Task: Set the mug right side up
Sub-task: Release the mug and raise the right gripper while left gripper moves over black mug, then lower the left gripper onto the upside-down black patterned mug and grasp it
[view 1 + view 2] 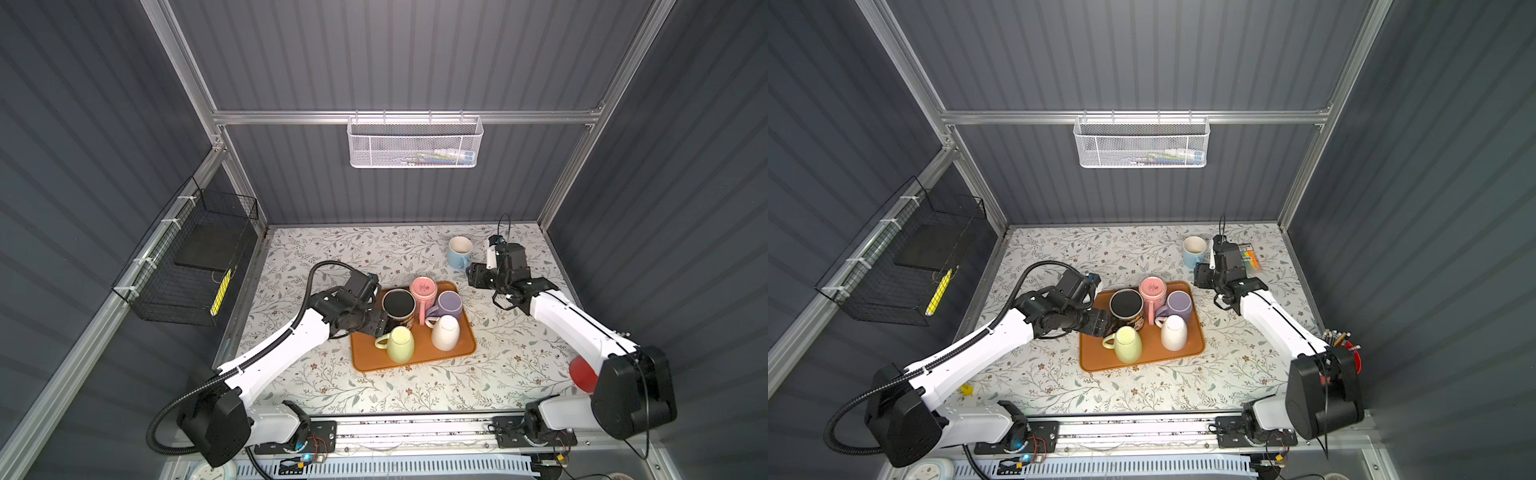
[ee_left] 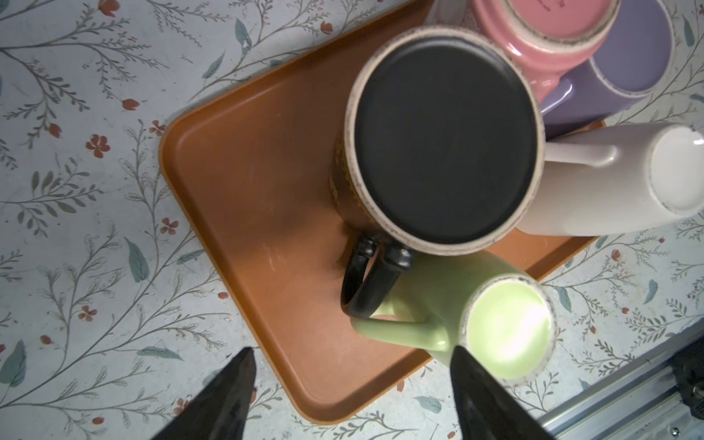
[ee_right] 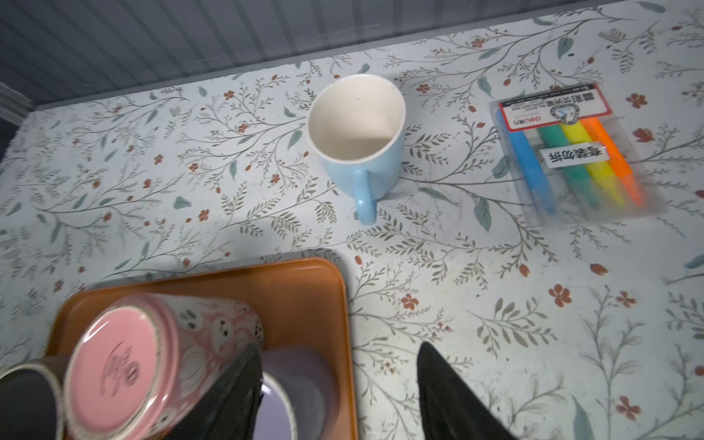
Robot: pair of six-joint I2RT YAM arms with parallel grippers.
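Observation:
Several mugs stand upside down on the orange tray (image 1: 415, 361): black (image 1: 398, 306), pink (image 1: 424, 291), purple (image 1: 449, 304), white (image 1: 445, 332) and yellow-green (image 1: 401, 343). A light blue mug (image 1: 459, 251) stands upright on the table behind the tray, its handle towards the right wrist camera. My left gripper (image 1: 380, 323) hangs open over the tray's left edge, empty, beside the black mug's handle (image 2: 362, 282) and the yellow-green mug (image 2: 506, 327). My right gripper (image 1: 473, 276) is open and empty, just short of the blue mug (image 3: 358, 133), above the tray's far right corner.
A pack of highlighters (image 3: 567, 152) lies on the table right of the blue mug. A red pen cup (image 1: 1345, 343) stands at the table's right edge by the right arm. A black wire basket (image 1: 191, 257) hangs on the left wall, a white one (image 1: 415, 143) on the back wall.

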